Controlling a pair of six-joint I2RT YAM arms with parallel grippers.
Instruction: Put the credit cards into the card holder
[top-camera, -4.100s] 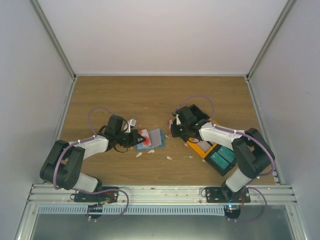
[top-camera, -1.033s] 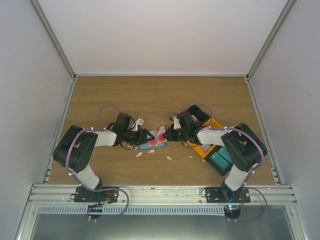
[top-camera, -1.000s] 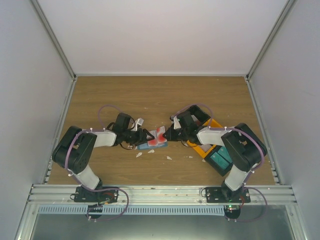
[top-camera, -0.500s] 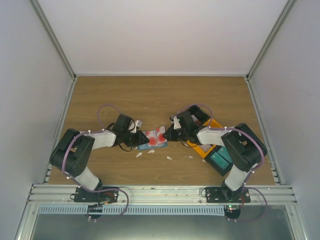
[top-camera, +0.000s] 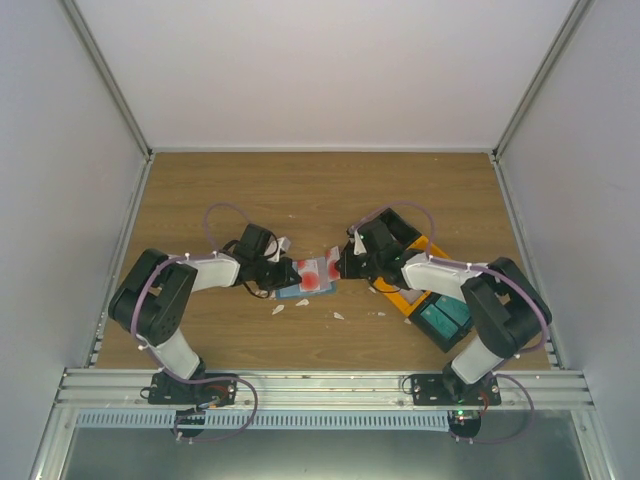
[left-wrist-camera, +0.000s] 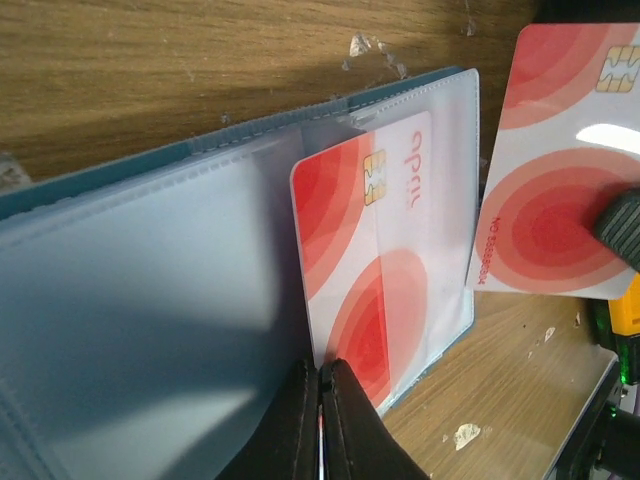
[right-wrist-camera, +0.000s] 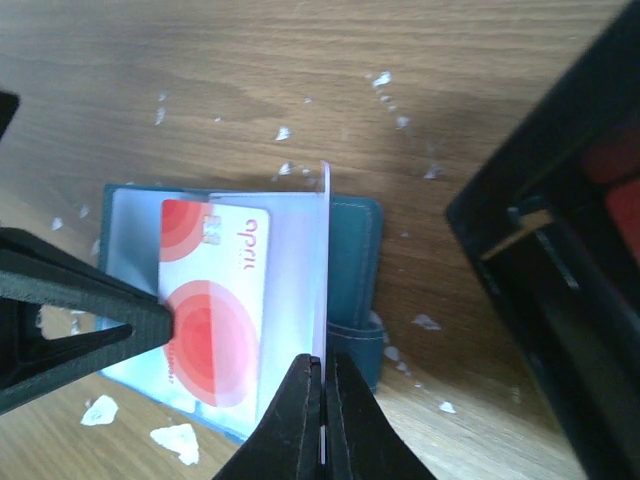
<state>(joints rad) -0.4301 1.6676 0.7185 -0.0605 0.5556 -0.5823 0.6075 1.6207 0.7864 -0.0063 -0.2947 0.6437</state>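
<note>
**Top view.** Shows the card holder lying open on the table between the two arms, with one red and white credit card on top of it and the other held up by the right gripper. Puts the left gripper at its left edge and the right gripper at its right edge, both about equally near. Cannot read either pair of jaws from here. Orange bin just to the right.

**Left wrist.** Finds the black fingers pressed together on the near corner of the flat card, apparently pinching it. Places that card straight ahead of the fingertips, long axis running away from them, right half paler as if already under the clear pocket. Judges the coming push as rightward, deeper into that pocket. Catches the raised card past the holder's right edge, cut off by the frame.

**Right wrist.** Shows this gripper's fingers clamped on the raised card, seen edge-on as a thin line above the holder's right part. Hides that card's face entirely. Leaves the pocket mouths hard to make out.
</note>
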